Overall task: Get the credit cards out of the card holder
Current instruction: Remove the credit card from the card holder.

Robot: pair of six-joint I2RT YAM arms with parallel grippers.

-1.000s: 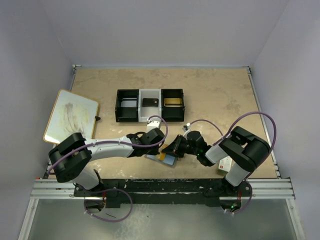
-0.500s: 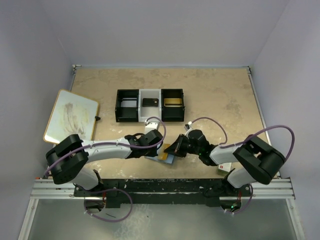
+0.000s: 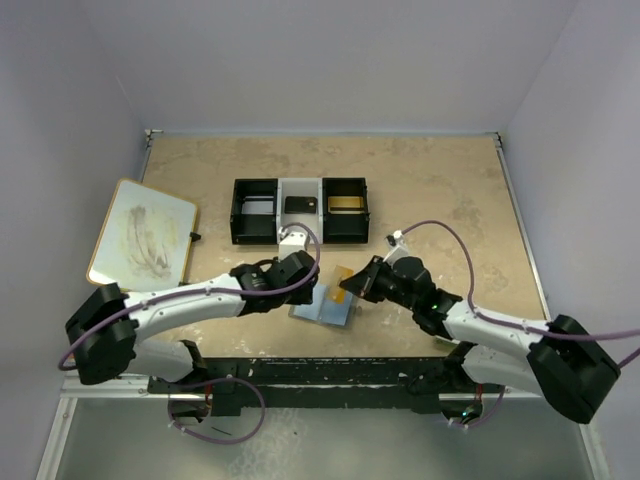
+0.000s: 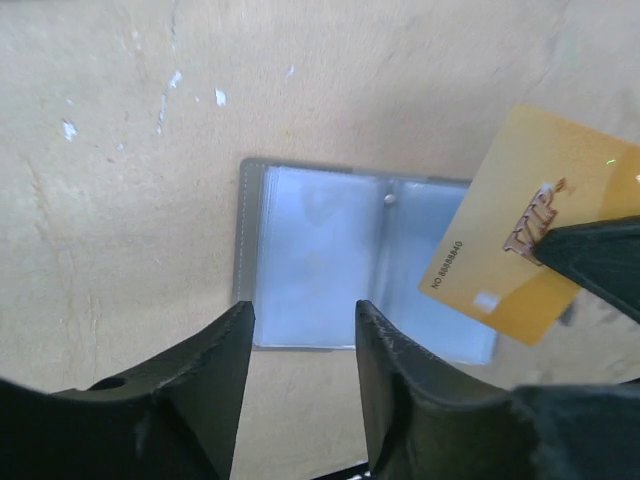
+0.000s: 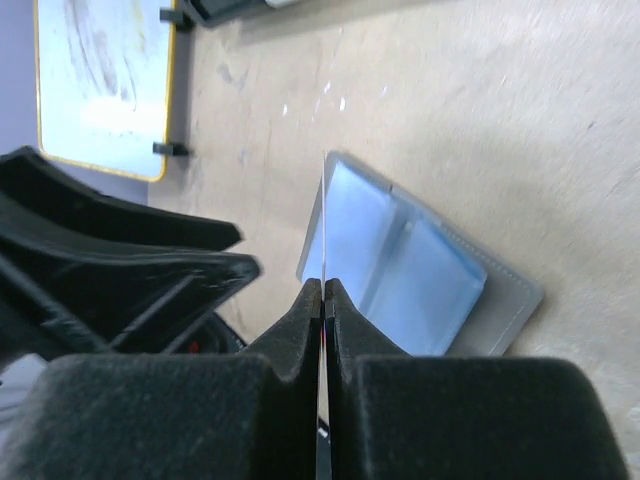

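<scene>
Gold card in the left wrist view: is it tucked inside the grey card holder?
No, the gold card is out of the open card holder, pinched in the right gripper.

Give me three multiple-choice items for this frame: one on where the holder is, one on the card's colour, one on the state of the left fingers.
1. On the table, the holder lies: A at the far edge; B near the front, between the arms; C in the far right corner.
2. The card is: A red; B green; C gold.
3. The left fingers are: A open and empty; B shut on the card; C shut on the holder.

Key: B, since the top view shows it spread open between the two arms. C, since its face is gold in the left wrist view. A, since there is a clear gap with nothing in it and the right fingers pinch the card.
</scene>
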